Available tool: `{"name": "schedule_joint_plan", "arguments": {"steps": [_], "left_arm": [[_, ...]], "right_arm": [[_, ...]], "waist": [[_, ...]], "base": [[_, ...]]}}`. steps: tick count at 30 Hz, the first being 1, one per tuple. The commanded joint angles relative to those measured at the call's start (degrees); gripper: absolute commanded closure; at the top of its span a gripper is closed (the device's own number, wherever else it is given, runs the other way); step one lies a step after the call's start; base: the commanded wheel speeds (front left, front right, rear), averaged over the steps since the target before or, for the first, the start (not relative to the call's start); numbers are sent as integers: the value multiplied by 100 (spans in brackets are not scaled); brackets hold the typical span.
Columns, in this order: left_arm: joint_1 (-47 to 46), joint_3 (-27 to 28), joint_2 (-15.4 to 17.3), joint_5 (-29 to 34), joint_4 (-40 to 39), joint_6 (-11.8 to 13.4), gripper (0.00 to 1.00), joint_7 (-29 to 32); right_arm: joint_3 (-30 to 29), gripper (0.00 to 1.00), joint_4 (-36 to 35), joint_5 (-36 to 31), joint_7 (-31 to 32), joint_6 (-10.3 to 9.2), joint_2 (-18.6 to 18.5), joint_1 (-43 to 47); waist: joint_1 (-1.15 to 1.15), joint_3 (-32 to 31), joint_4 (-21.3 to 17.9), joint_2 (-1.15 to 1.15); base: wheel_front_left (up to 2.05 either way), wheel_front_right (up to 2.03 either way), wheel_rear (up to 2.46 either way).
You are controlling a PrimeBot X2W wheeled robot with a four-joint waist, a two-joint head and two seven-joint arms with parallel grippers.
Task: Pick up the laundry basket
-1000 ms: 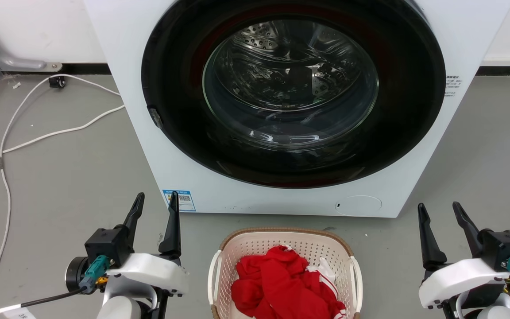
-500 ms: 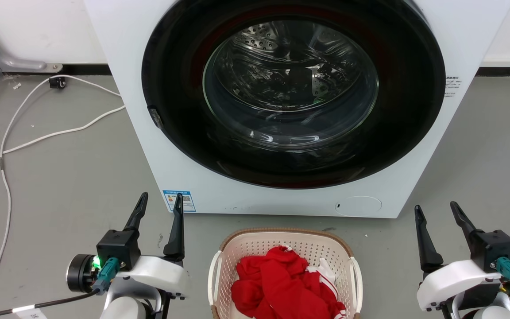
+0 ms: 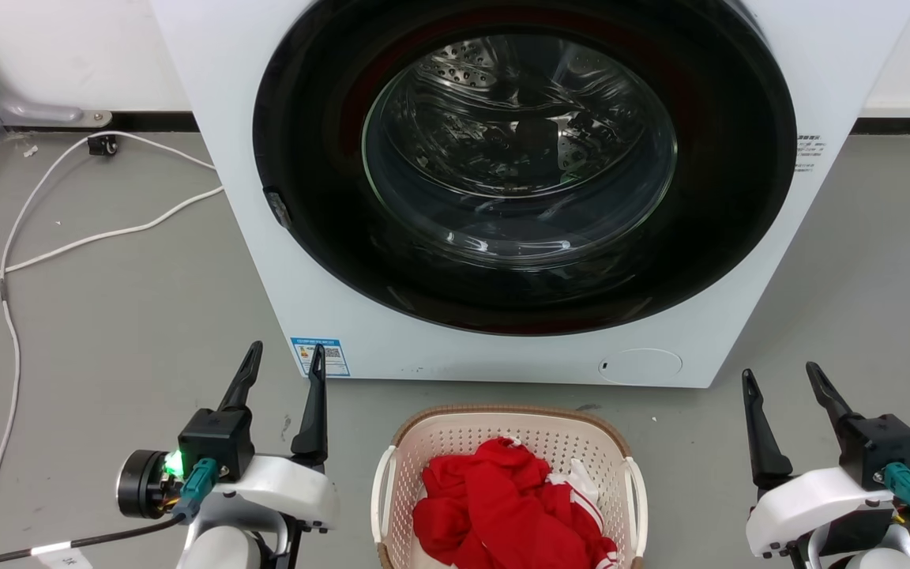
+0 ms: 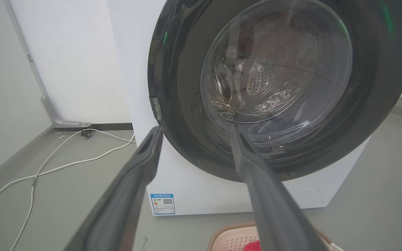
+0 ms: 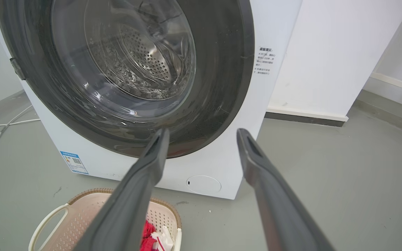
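The laundry basket (image 3: 455,431), cream perforated plastic with a brown rim and white side handles, stands on the grey floor at the bottom centre of the head view, with red clothes (image 3: 502,506) in it. Its far rim shows in the left wrist view (image 4: 229,237), and its left handle and wall in the right wrist view (image 5: 79,216). My left gripper (image 3: 285,356) hangs open to the basket's left, apart from it. My right gripper (image 3: 783,371) hangs open to its right, also apart. Nothing is between either pair of fingers (image 4: 141,164) (image 5: 155,153).
A white front-loading washer (image 3: 392,348) with a dark round door stands just behind the basket. White cables (image 3: 68,245) trail over the floor at the left toward a wall. Open grey floor lies on both sides of the basket.
The left gripper shifted slightly right and down over the second. The right gripper drifted a little. The basket stayed where it was.
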Motion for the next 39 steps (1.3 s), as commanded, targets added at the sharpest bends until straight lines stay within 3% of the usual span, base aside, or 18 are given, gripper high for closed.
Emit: {"name": "schedule_joint_plan", "arguments": {"steps": [1, 26, 39], "left_arm": [[-26, 10, -4, 0, 19, -16, 0, -43], [-276, 116, -25, -49, 277, -91, 0, -36], [-1612, -18, 41, -432, 2068, -318, 0, 147]], "right_arm": [[-11, 0, 15, 28, -9, -4, 13, 52], [-68, 0, 102, 184, 96, -4, 12, -165], [26, 0, 961, 151, 930, -4, 12, -1075]], "waist": [[0, 3, -1, 0], [0, 229, -8, 0], [0, 1251, 4, 0]], "base": [[0, 0, 0], [0, 0, 0], [0, 0, 0]]}}
